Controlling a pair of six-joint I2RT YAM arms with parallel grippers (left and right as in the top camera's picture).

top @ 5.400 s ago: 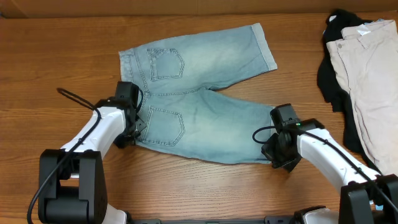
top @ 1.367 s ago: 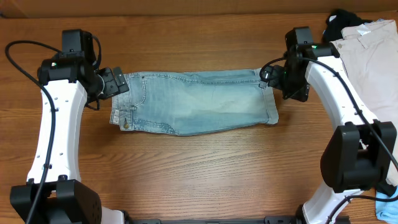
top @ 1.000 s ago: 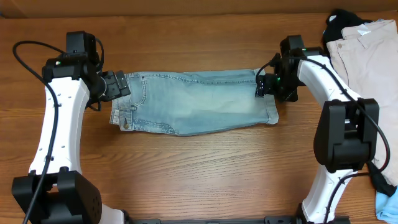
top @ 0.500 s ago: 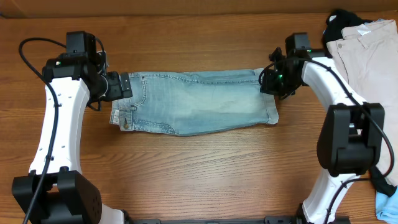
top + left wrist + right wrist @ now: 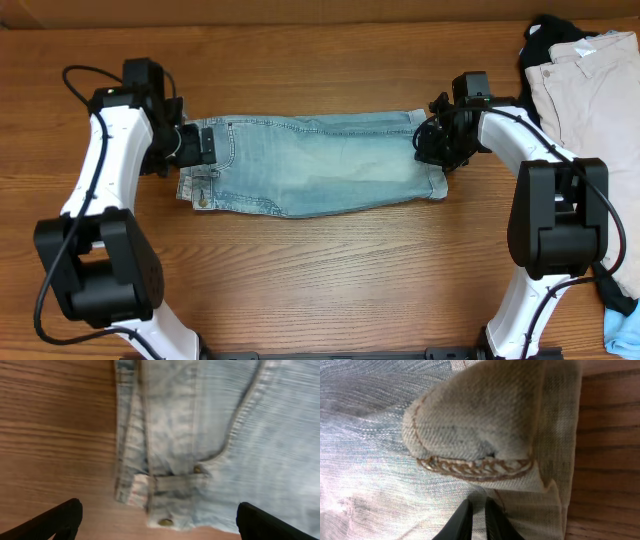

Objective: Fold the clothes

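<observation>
The light-blue denim shorts (image 5: 320, 165) lie folded lengthwise on the wooden table, waistband to the left and cuffed hems to the right. My left gripper (image 5: 200, 148) hovers open over the waistband end. In the left wrist view its fingers (image 5: 62, 517) stand wide apart either side of the waistband button (image 5: 164, 521), touching nothing. My right gripper (image 5: 428, 140) is at the hem end. In the right wrist view it (image 5: 479, 520) is slightly open, its fingertips at the denim, and the cuffed hem (image 5: 480, 420) curls up just ahead of it.
Beige trousers (image 5: 595, 120) lie on a black garment (image 5: 530, 120) at the far right, close to the right arm. A pale blue item (image 5: 620, 325) shows at the bottom right corner. Bare wood (image 5: 320, 280) lies in front of the shorts.
My right gripper went from shut to slightly open on the hem corner of the shorts. The left gripper rose over the waistband and opened.
</observation>
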